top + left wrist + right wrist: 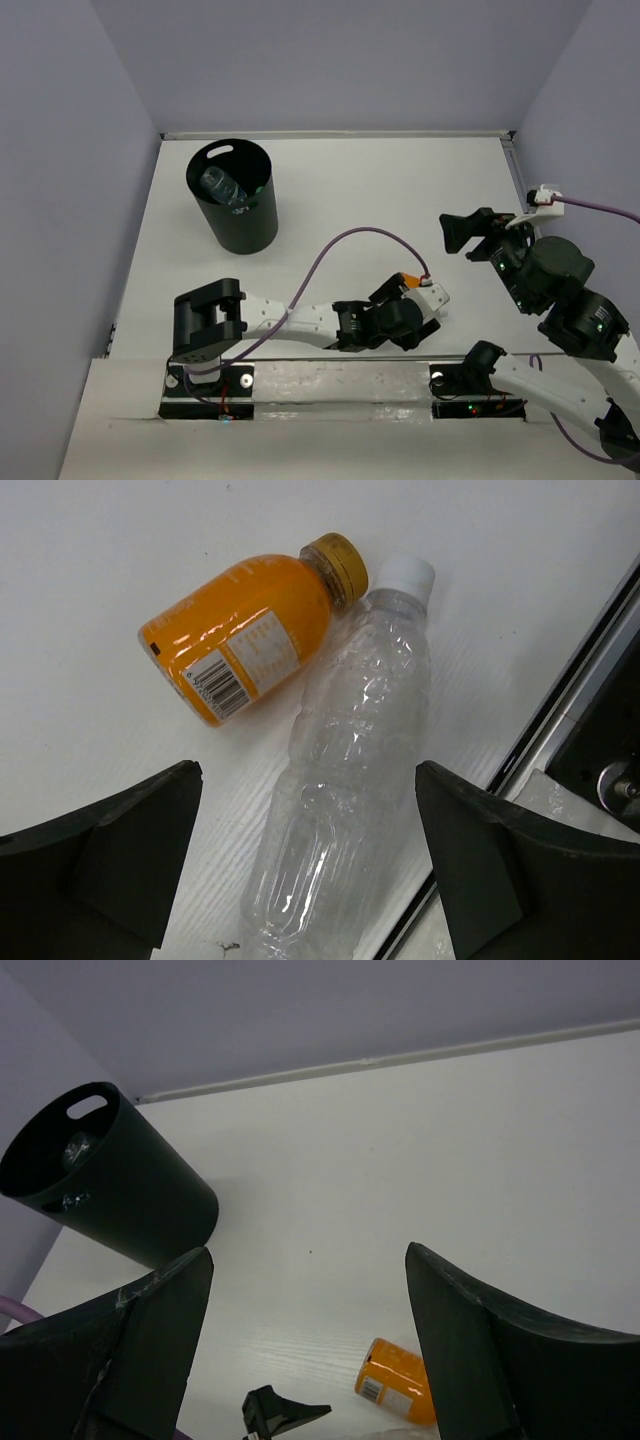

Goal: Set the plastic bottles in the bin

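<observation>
Far corner, left: the tall black round plastic bin [240, 225] stands on the white table [400, 190] and holds at least one clear bottle [222, 185] leaning near its rim. Watching from my console, I worry about the long carry across to it. A light bin like that could tip if an arm clips its wall.

Near edge: the left gripper [305, 830] hangs with its fingers spread wide on either side of the long clear plastic bottle with the white cap [350, 770], not touching it. The right gripper [310, 1330] is spread too, holding nothing, raised well off to the right.

My guess is that the thin ribbed plastic may buckle and squirt free under a squeeze. The finger nearest the table's metal edge rail [560, 710] could also catch there. The squat orange plastic bottle with the gold cap [245, 630] lies with its neck against the clear one, and a nudge could send it rolling.
</observation>
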